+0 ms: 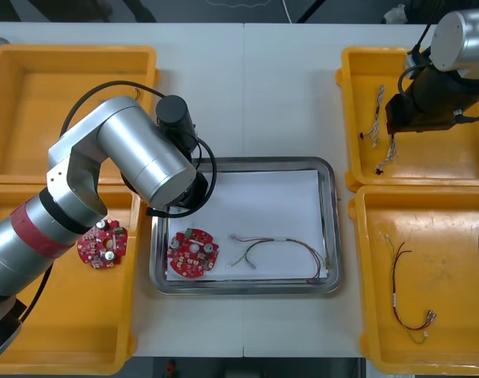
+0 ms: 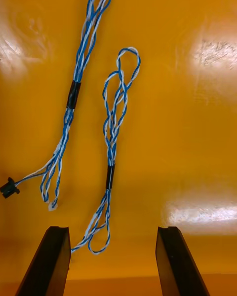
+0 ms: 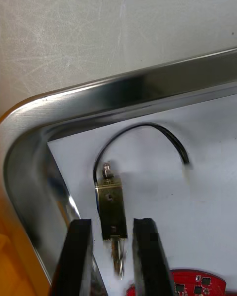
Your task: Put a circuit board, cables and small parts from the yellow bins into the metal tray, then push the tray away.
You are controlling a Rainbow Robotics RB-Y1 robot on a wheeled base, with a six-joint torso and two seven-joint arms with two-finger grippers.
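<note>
My left gripper is over the far left corner of the metal tray, half open around a small metal part. A black cable loops from that part over the tray's white inside. In the tray lie a red circuit board and a red and yellow cable. My right gripper stands open just above the floor of the far right yellow bin. Two twisted blue and white cables lie there, one reaching in between the fingers.
The left arm covers the tray's left edge in the front view. Another circuit board lies in the near left bin. The near right bin holds a dark cable. The tray's shiny rim curves just beyond the left fingers.
</note>
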